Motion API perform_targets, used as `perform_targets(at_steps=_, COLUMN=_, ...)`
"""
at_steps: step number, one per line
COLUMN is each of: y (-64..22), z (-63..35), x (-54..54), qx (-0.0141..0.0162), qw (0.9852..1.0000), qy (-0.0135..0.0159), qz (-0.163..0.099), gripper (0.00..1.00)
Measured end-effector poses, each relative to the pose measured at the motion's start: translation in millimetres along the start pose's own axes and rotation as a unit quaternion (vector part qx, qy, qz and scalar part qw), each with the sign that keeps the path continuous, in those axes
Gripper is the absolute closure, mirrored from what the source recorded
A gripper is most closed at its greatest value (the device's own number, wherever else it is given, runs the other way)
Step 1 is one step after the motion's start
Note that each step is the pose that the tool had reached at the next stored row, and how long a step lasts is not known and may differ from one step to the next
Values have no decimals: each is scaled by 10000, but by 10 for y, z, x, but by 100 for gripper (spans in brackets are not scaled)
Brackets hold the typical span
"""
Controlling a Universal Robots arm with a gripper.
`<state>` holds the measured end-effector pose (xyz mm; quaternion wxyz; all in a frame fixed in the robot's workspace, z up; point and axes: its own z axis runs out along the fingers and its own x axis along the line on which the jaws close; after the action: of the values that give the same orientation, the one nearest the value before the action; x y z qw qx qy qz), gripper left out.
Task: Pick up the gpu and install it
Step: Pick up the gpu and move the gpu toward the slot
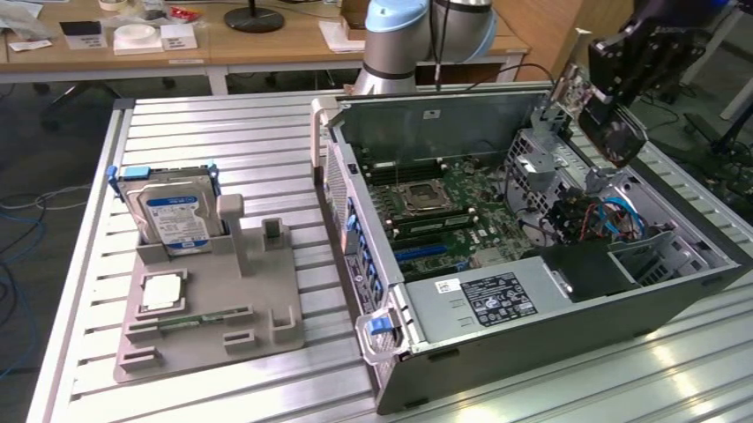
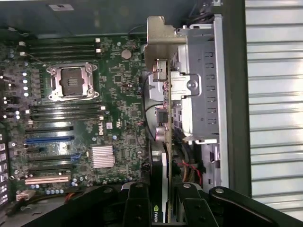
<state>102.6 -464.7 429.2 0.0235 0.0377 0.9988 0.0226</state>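
Up at about two o'clock in the exterior view, the jaws hang over the open computer case [image 1: 612, 330]. They are part way shut and pinch the gpu [image 1: 615, 132]. The gpu is up in the air, not on the worktop [image 1: 212, 123] and not in a slot. Its silver bracket [image 1: 572, 86] sticks out at about ten o'clock from the black card.

From the wrist view, the gpu [image 2: 164, 189] looks like a thin edge between two fingers [image 2: 137, 208] that press its flat sides. Its long side runs straight out from the jaws, bracket [image 2: 158, 35] at the far end. I think the long slots [image 2: 49, 140] on the green board [image 2: 118, 94] lie beside the card, not under it.
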Motion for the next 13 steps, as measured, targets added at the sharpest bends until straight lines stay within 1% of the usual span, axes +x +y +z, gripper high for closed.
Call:
perform_targets(at_steps=1, y=1, z=-3, x=70, qx=1, qw=10000, qy=-1, qz=12, gripper=73)
perform_targets(at_steps=3, y=6, z=-4, x=123, qx=1, qw=10000, qy=-2, qz=24, gripper=73)
perform_targets(at_steps=13, y=57, z=-4, x=297, qx=4, qw=10000, qy=-4, qz=78, gripper=73)
